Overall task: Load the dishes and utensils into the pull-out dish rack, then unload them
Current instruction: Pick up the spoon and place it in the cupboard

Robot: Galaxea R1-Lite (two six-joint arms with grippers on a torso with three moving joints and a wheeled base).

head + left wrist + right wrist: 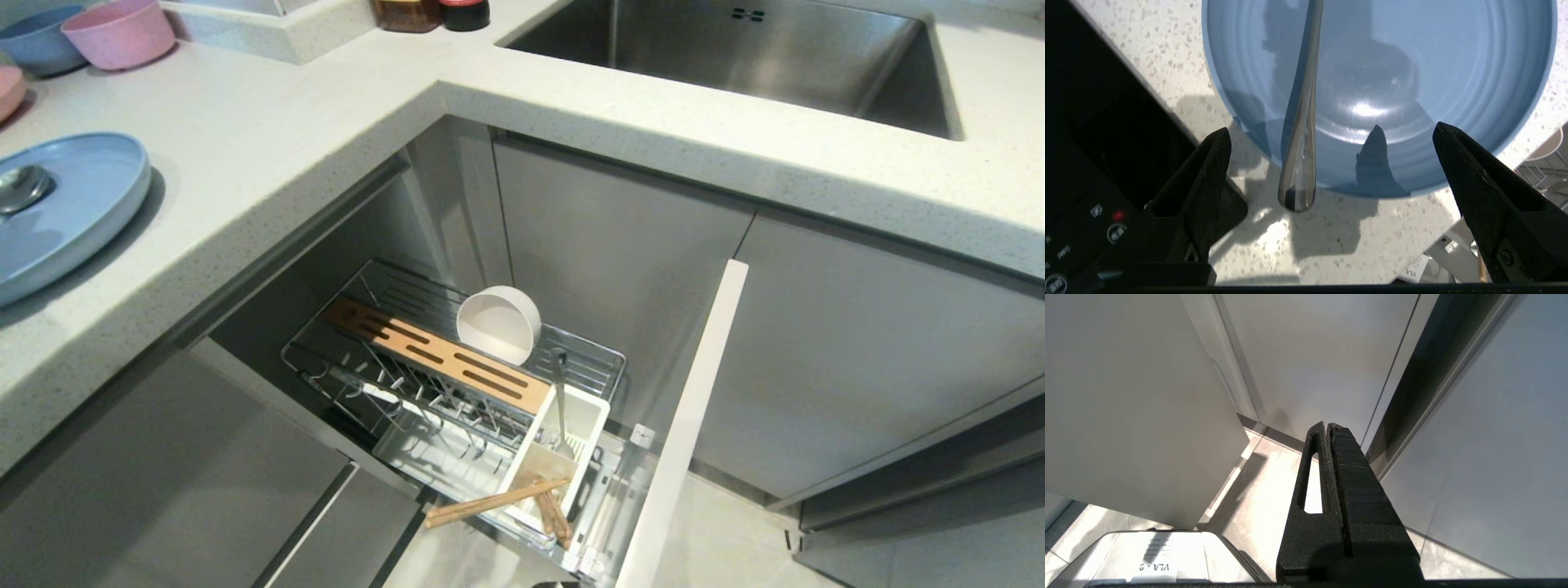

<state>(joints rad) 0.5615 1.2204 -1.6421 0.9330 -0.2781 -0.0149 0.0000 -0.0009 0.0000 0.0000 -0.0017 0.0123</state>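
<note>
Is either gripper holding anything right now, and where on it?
Nothing. The left gripper is open above the spoon lying on the blue plate; the right gripper is shut, empty.

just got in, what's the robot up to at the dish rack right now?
The left gripper hangs open over the blue plate on the counter, where the metal spoon lies untouched. The white bowl and chopsticks sit in the pulled-out rack. The right gripper is parked, shut, low by the cabinet fronts.
</note>
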